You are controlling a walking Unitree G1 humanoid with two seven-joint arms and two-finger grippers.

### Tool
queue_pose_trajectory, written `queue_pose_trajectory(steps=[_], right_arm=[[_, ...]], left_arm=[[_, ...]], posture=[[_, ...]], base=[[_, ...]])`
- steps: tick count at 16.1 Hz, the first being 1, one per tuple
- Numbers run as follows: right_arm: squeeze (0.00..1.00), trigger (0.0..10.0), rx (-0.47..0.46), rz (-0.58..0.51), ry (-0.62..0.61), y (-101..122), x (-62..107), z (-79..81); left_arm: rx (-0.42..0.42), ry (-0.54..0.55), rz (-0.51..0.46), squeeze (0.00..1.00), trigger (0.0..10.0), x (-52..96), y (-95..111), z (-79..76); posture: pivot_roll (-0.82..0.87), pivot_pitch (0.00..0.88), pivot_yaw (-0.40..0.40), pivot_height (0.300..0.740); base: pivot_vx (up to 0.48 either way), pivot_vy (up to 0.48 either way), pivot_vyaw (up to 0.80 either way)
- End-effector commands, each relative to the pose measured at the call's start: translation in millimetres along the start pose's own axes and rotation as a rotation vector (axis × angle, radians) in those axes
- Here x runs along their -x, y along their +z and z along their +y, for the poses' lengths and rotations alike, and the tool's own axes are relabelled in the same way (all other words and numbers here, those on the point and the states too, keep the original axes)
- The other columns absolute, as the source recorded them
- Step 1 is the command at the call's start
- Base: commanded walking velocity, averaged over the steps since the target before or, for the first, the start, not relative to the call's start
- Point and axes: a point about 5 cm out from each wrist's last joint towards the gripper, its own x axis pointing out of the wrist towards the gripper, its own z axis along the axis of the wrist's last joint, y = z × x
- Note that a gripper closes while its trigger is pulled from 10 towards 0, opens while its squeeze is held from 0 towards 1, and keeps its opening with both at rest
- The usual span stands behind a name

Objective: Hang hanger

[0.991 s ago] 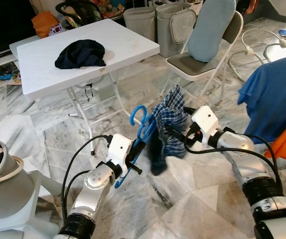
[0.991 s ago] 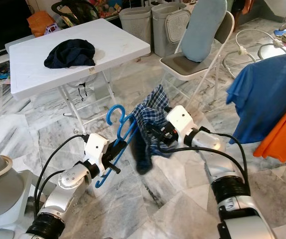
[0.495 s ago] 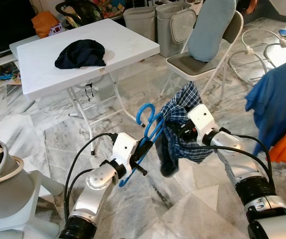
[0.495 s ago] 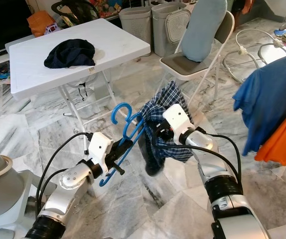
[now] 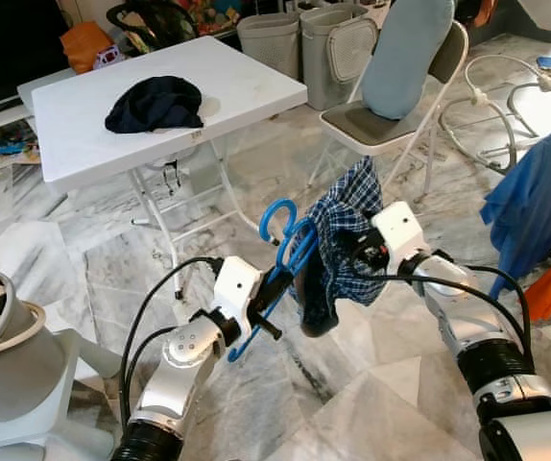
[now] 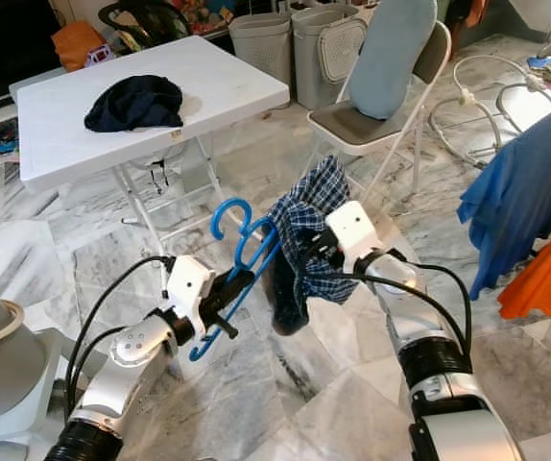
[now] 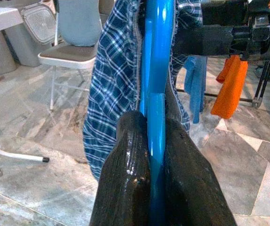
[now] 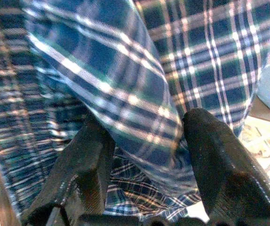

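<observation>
Left gripper [image 5: 274, 288] clenched on blue hanger [image 5: 285, 252], long axis upright; right gripper [image 5: 347, 257] beside it, grasping plaid shirt [image 5: 341, 240].

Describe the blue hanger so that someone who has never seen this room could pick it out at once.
Start at the white folding table with a dark garment on it, then look down in front of it, over the marble floor. There the left gripper holds the blue hanger, jaws shut on its stem, beside the plaid shirt in the right gripper. It is the one bright blue plastic piece, with curled hooks on top.
</observation>
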Motion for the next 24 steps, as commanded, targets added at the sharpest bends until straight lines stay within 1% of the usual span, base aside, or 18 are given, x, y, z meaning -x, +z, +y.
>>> queue_pose_trajectory(steps=[1, 5, 8, 9, 13, 16, 17, 18, 20, 22, 24], right_arm=[[0.0, 0.0, -0.036, -0.012, -0.017, 5.2, -4.3, -1.2], [0.0, 0.0, -0.121, -0.032, -0.056, 7.5, -6.9, -2.6], [0.0, 0.0, -0.159, -0.058, -0.084, 13.8, -10.0, -4.6], [0.0, 0.0, -0.195, -0.076, -0.117, 18.2, -11.2, -9.3], [0.0, 0.0, -0.208, -0.098, -0.14, 25.6, -12.2, -15.4], [0.0, 0.0, -0.227, -0.123, -0.195, 34.9, -14.3, -22.9], [0.0, 0.0, -0.244, -0.125, -0.246, 38.9, -15.8, -28.4], [0.0, 0.0, -0.26, -0.127, -0.276, 41.6, -16.8, -31.8], [0.0, 0.0, -0.288, -0.132, -0.306, 47.1, -20.5, -33.8], [0.0, 0.0, -0.278, -0.117, -0.361, 53.0, -26.5, -34.2], [0.0, 0.0, -0.266, -0.091, -0.443, 55.7, -29.1, -38.5]], left_arm=[[-0.013, 0.006, -0.018, 0.0, 0.0, 2.0, 6.0, 4.2], [-0.007, 0.004, -0.017, 0.0, 0.0, 1.8, 5.5, 3.3], [-0.006, 0.002, -0.013, 0.0, 0.0, 1.4, 4.7, 2.9], [-0.01, 0.013, -0.001, 0.0, 0.0, 2.4, 1.7, 4.6], [-0.025, 0.048, 0.029, 0.0, 0.0, 5.2, -3.9, 9.9], [-0.045, 0.064, 0.066, 0.0, 0.0, 6.9, -8.9, 13.0], [-0.063, 0.052, 0.082, 0.0, 0.0, 8.4, -11.4, 12.3], [-0.06, 0.035, 0.085, 0.0, 0.0, 9.8, -12.2, 10.0], [-0.086, -0.016, 0.114, 0.0, 0.0, 14.8, -16.0, 4.9], [-0.12, -0.074, 0.151, 0.0, 0.0, 24.0, -20.9, 1.0], [-0.132, -0.111, 0.169, 0.0, 0.0, 33.4, -22.2, -1.6]], posture=[[-0.12, 0.0, 0.118, 0.74], [-0.12, 0.0, 0.116, 0.74], [-0.12, 0.0, 0.115, 0.74], [-0.12, 0.0, 0.112, 0.74], [-0.12, 0.0, 0.11, 0.74], [-0.12, 0.0, 0.109, 0.74], [-0.13, 0.0, 0.111, 0.74], [-0.13, 0.0, 0.111, 0.74], [-0.12, 0.0, 0.108, 0.74], [-0.12, 0.0, 0.106, 0.74], [-0.11, 0.0, 0.102, 0.74]], base=[[0.0, 0.0, 0.0], [0.0, 0.0, 0.0], [0.0, 0.0, 0.0], [0.0, 0.0, 0.0], [0.0, 0.0, 0.0], [0.0, 0.0, 0.0], [0.0, 0.0, 0.0], [0.0, 0.0, 0.0], [0.0, 0.0, 0.0], [0.0, 0.0, 0.0], [0.0, 0.0, 0.0]])
